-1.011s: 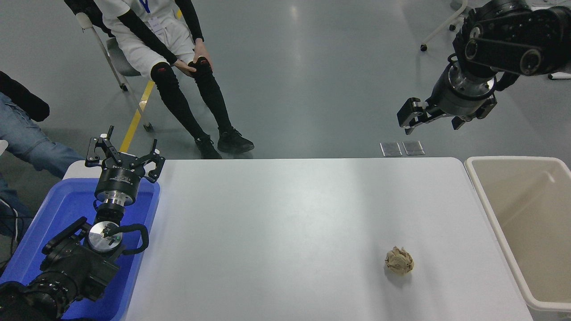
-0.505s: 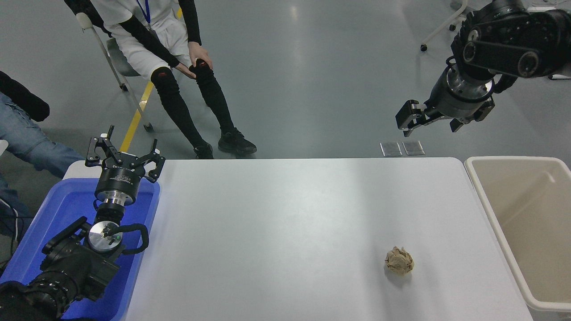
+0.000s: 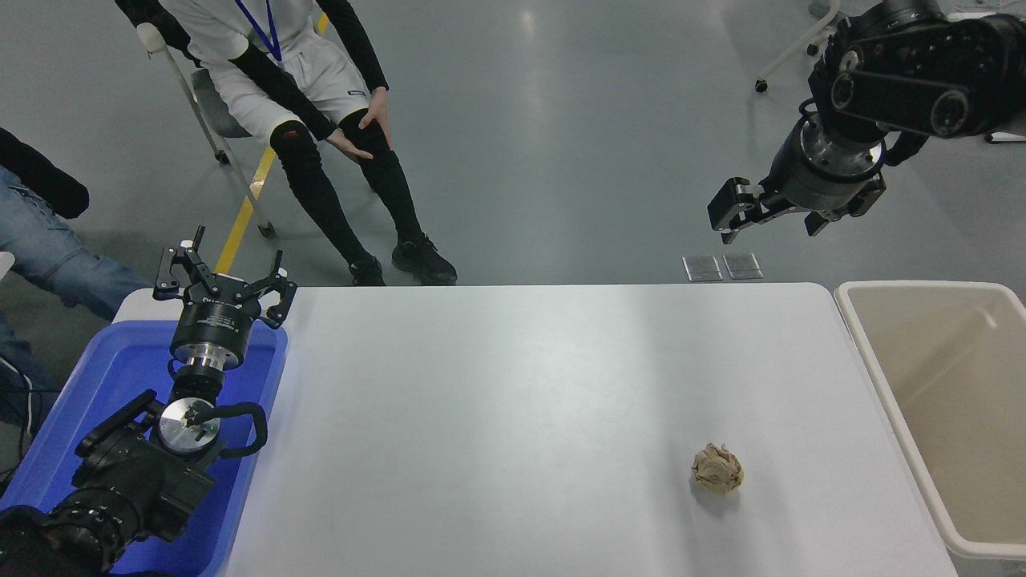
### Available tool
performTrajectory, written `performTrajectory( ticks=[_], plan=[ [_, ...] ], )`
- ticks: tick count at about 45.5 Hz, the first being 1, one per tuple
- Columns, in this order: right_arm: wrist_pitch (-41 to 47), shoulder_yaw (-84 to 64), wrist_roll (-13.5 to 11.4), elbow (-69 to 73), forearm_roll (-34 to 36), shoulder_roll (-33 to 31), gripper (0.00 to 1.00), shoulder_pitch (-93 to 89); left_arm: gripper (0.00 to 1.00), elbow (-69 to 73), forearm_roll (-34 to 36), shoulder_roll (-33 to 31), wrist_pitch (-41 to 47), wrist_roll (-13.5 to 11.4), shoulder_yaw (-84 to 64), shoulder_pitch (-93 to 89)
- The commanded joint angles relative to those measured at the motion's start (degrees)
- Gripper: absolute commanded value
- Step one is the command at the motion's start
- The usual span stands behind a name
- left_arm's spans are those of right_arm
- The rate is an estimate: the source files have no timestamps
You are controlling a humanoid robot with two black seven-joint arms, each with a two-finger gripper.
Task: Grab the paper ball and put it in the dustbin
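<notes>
- The paper ball [image 3: 717, 469] is seen lying alone on the white desk [image 3: 513, 417], toward its near right part, a small crumpled tan wad touched by nothing.
- The dustbin [image 3: 870, 353], a beige bin with a thick rounded rim, is set against the desk's right edge; the ball is near it but apart from it, to its left.
- The right claw [image 3: 769, 212] is held high over the floor beyond the desk's far right corner, well apart from the ball. Its fingers are spread wide, and nothing is gripped between them.
- The left claw [image 3: 220, 276] is parked at the lower left above a blue tray [image 3: 96, 385], its fingers splayed open and pointing away from the camera, with nothing held.
- A person in white clothing [image 3: 280, 64] is seated on a chair beyond the desk's far side, both hands held by the knees.
- A second person's leg in jeans [image 3: 56, 256] is visible at the left edge.
- Two small grey square plates [image 3: 721, 267] are set in the floor just past the desk's far edge.
</notes>
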Motion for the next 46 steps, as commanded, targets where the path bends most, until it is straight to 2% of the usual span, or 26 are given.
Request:
performTrajectory(
  ticks=[1, 46],
  plan=[
    [0.0, -0.5, 0.0, 0.0, 0.0, 0.0, 1.00, 0.4, 0.99, 0.0, 0.0, 0.0, 0.0, 0.0, 0.0, 0.0],
    [0.0, -3.1, 0.0, 0.1, -0.3, 0.1, 1.00, -1.5, 0.99, 0.0, 0.0, 0.0, -0.1, 0.0, 0.0, 0.0]
  ],
)
